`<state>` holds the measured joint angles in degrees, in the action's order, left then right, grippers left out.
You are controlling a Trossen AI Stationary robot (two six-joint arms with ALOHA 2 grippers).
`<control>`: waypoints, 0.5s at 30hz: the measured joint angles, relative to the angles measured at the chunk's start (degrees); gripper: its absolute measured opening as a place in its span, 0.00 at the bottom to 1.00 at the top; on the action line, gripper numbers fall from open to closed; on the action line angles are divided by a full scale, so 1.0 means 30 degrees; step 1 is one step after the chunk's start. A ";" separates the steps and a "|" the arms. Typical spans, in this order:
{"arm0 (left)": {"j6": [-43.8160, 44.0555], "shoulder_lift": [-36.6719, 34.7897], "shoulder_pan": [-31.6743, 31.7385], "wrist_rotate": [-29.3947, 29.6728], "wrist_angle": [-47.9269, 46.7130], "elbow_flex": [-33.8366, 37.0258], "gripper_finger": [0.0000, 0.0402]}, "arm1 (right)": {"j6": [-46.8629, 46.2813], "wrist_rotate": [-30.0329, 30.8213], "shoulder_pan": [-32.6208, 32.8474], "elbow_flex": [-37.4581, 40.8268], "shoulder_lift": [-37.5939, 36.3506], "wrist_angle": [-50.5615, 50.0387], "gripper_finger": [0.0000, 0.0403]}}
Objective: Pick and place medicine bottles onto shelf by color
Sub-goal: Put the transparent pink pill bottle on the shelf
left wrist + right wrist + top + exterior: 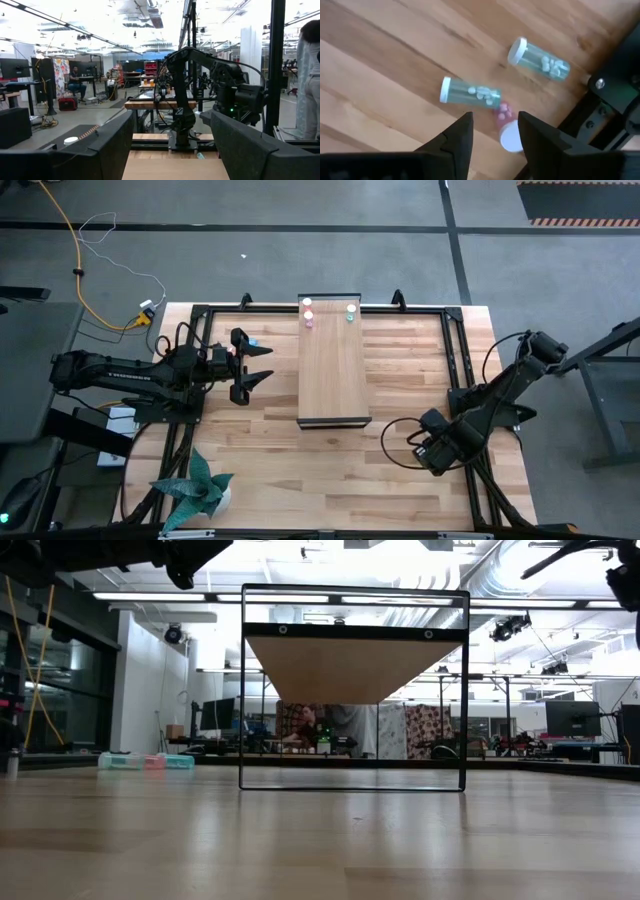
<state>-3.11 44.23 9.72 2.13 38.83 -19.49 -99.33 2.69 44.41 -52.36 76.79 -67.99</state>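
Observation:
The shelf [334, 365] is a raised light-wood board in the table's middle, standing on a black frame [352, 685]. Three vials stand at its far end: one white-capped [307, 303], one pink [308, 321], one green [350, 310]. My right gripper [437, 452] [495, 132] hangs open near the table's right edge, pointing down. Below it lie two teal-green vials [470, 91] [540, 60] and a pink vial [506, 125] on their sides. The pink one lies beneath the gap between the fingers, its white cap partly hidden. My left gripper [262, 365] [170, 150] hovers open, left of the shelf.
Black frame rails [455, 350] run along the table's sides, one close to the vials [615, 95]. A potted plant [200, 488] stands at the near left corner. Cables lie on the floor beyond the far left. People show in the room behind [75, 82].

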 joint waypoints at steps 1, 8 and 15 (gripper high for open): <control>-0.0008 0.0000 0.0000 0.0000 0.0000 0.0000 0.63 | -0.0022 -0.0172 0.0006 -0.0007 0.0000 0.0000 0.36; 0.0032 0.0000 0.0000 -0.0004 -0.0007 0.0000 0.63 | -0.0410 -0.1302 -0.0001 0.0000 0.0000 -0.0007 0.52; 0.0036 0.0000 0.0000 -0.0007 -0.0061 0.0000 0.63 | 0.0618 -0.1202 0.0062 0.0000 0.0000 0.0068 0.77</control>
<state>-3.01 44.23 9.72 2.11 38.65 -19.49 -97.47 -0.92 44.59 -52.36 76.79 -67.78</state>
